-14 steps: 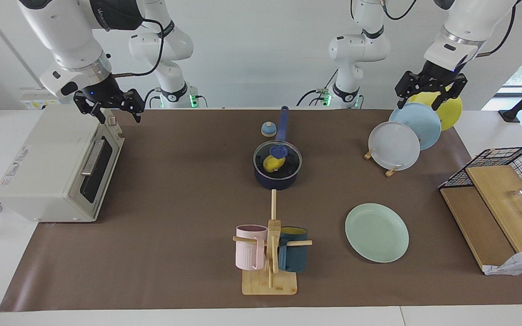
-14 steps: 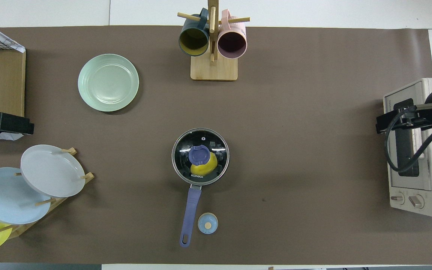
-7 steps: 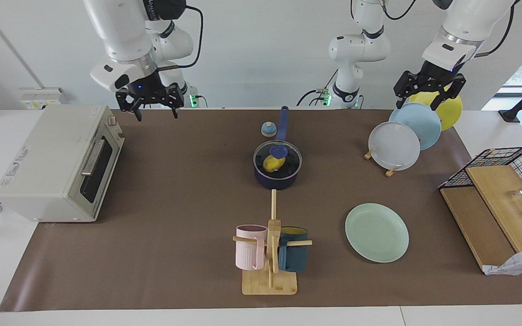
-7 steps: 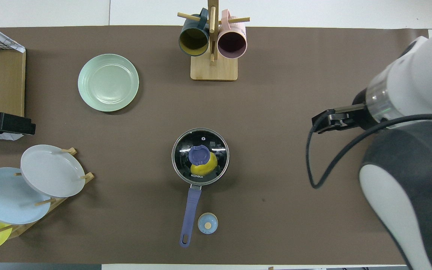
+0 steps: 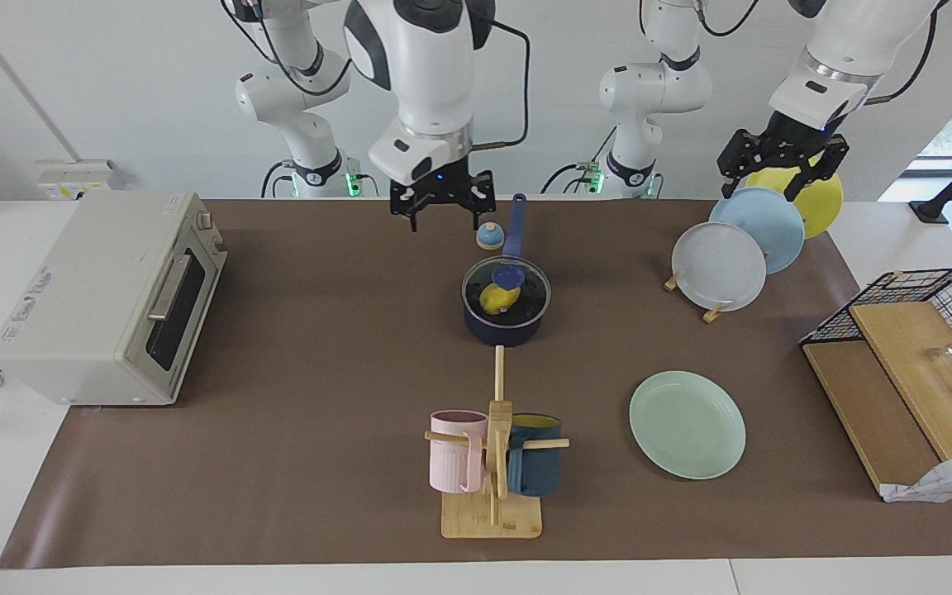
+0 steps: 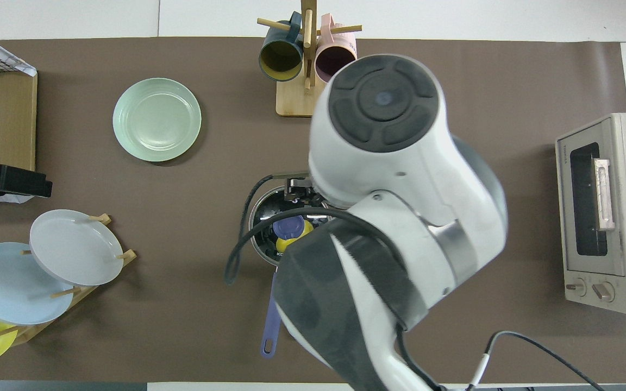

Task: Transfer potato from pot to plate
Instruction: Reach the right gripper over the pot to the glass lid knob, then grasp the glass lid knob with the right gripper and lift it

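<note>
The navy pot [image 5: 506,324] stands mid-table with its long blue handle [image 5: 515,223] pointing toward the robots. A glass lid with a blue knob [image 5: 506,273] covers it. The yellow potato [image 5: 492,298] shows through the lid; it also shows in the overhead view [image 6: 303,230]. The mint-green plate [image 5: 687,424] lies bare, farther from the robots, toward the left arm's end. My right gripper [image 5: 442,216] is open and empty, up in the air above the pot's edge and touching nothing. In the overhead view its arm hides part of the pot [image 6: 257,214]. My left gripper [image 5: 765,183] is open, waiting over the plate rack.
A rack holds a grey plate [image 5: 718,266], a light blue plate [image 5: 761,227] and a yellow plate [image 5: 825,198]. A mug tree [image 5: 494,463] has pink and teal mugs. A toaster oven [image 5: 104,297] stands at the right arm's end. A small blue round thing [image 5: 488,236] sits by the handle. A wire basket [image 5: 922,297] stands at the left arm's end.
My right arm has swung from over the toaster oven toward the middle, and its gripper now hangs above the pot's edge. The left gripper has barely moved. Pot, potato and plate have not moved.
</note>
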Motion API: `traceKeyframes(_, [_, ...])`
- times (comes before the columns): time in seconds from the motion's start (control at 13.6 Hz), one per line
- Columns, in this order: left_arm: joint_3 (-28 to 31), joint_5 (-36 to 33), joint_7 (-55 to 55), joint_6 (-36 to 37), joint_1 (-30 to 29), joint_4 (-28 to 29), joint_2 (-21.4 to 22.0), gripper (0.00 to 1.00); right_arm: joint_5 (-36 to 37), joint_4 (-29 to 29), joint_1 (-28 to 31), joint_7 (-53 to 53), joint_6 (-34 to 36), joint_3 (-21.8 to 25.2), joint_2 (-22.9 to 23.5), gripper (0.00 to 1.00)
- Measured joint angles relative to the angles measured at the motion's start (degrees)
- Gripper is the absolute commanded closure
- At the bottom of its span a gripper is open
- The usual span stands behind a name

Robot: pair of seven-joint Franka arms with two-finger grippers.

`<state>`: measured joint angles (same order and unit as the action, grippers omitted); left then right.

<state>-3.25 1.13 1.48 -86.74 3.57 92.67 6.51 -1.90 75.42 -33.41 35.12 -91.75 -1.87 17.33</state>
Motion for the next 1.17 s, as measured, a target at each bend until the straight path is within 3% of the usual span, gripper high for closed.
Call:
traceKeyframes(0.22, [0.0, 0.0, 0.0, 0.59, 0.0, 0.01, 0.02, 0.0, 0.09, -0.9, -3.33, 3.97, -4.81, -0.02, 3.87, 0.0])
traceKeyframes(0.66, [-0.01, 0.0, 0.0, 0.79, 0.01, 0.01, 0.09, 0.0, 2.66, -0.26, -5.73, 4.7, -9.49, 0.01, 6.33, 0.0])
traceKeyframes(1.17, [-0.01, 0.0, 0.0, 0.79, 0.01, 0.01, 0.1, 0.0, 3.1, 12.11, -6.02, 4.7, -18.77, -0.06, 3.6, 0.0])
